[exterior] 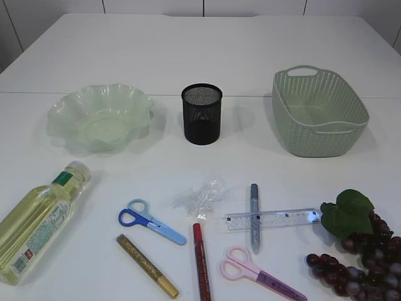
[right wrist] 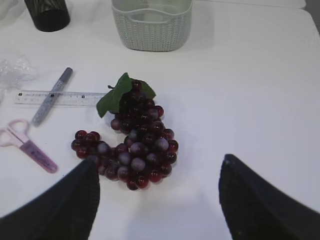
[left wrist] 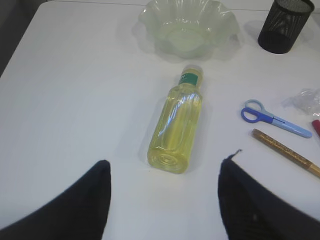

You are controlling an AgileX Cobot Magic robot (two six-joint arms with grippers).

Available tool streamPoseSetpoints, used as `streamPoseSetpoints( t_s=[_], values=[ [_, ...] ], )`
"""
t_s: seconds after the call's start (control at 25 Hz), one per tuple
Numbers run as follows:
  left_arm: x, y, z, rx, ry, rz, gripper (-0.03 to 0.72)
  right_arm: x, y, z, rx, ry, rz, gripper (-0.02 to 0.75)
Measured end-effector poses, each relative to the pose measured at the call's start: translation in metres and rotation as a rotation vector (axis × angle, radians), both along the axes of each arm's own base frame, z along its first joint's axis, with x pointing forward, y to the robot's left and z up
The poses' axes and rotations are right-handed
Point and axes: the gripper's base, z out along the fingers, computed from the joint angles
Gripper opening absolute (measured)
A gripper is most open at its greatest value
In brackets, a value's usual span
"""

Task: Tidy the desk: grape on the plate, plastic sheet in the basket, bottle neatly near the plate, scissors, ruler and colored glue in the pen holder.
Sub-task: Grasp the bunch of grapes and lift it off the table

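A green wavy plate [exterior: 100, 116] stands at the back left, a black mesh pen holder [exterior: 202, 114] in the middle, a green woven basket [exterior: 318, 113] at the back right. A yellow bottle [exterior: 39, 219] lies on its side at the front left; in the left wrist view it [left wrist: 177, 129] lies just ahead of my open, empty left gripper [left wrist: 165, 172]. The dark grape bunch [exterior: 360, 251] lies at the front right, in the right wrist view [right wrist: 132, 140] just ahead of my open, empty right gripper [right wrist: 160, 175]. Blue scissors [exterior: 150, 221], pink scissors [exterior: 260, 273], a clear ruler [exterior: 272, 219], crumpled plastic sheet [exterior: 200, 195] and gold [exterior: 147, 266], red [exterior: 201, 260] and grey [exterior: 254, 216] glue pens lie at the front.
The table is white, and a seam crosses it behind the plate and basket. Neither arm shows in the exterior view.
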Motion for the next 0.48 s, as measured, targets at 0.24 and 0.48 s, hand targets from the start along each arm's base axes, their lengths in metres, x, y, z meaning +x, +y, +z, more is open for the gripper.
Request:
streamPoseSetpoints(
  t_s=[0.24, 0.48],
  values=[
    [0.0, -0.001, 0.001, -0.01, -0.012, -0.006, 0.486, 0.0, -0.005, 0.005, 0.03, -0.039, -0.083, 0.577],
    [0.016, -0.004, 0.023, -0.054, -0.143, -0.017, 0.486, 0.03, 0.0, 0.032, 0.067, -0.115, -0.056, 0.577]
  ],
)
